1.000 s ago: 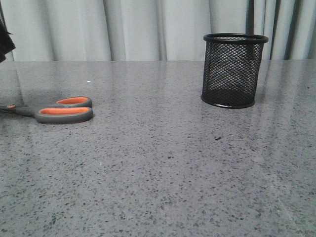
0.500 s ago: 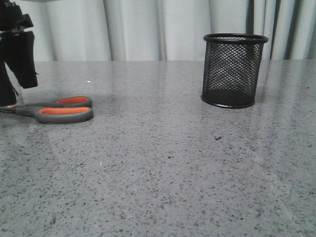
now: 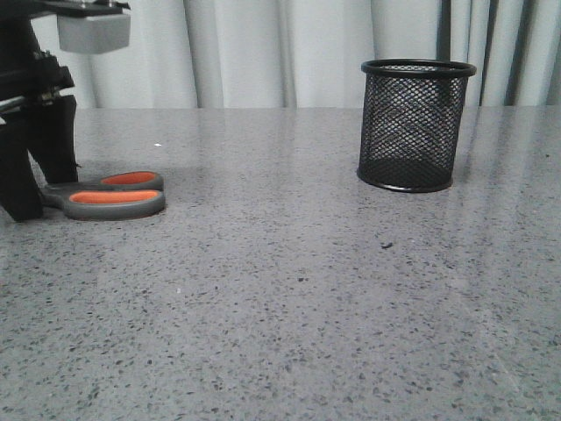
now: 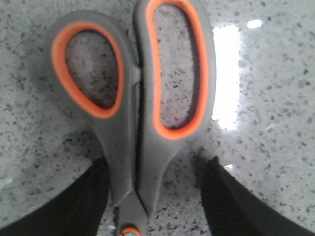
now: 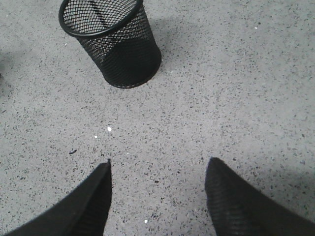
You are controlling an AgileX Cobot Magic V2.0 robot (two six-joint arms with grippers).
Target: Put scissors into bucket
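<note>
The scissors (image 3: 114, 195) lie flat on the table at the far left, grey handles with orange lining pointing right. My left gripper (image 3: 37, 191) stands open astride them near the pivot; its two black fingers (image 4: 59, 206) flank the handle necks (image 4: 138, 162) without touching, and the blades are hidden. The black wire-mesh bucket (image 3: 412, 123) stands upright at the back right. In the right wrist view the bucket (image 5: 115, 42) is beyond my right gripper (image 5: 157, 169), which is open over bare table with nothing between its fingers.
The speckled grey stone table (image 3: 289, 289) stretches across the front view. A pale curtain (image 3: 254, 48) hangs behind its far edge. A small dark speck (image 3: 386, 245) lies on the surface in front of the bucket.
My left arm has come in from the upper left and dropped down over the scissors, its fingers now at table level on either side of them. Scissors and bucket have not moved.
</note>
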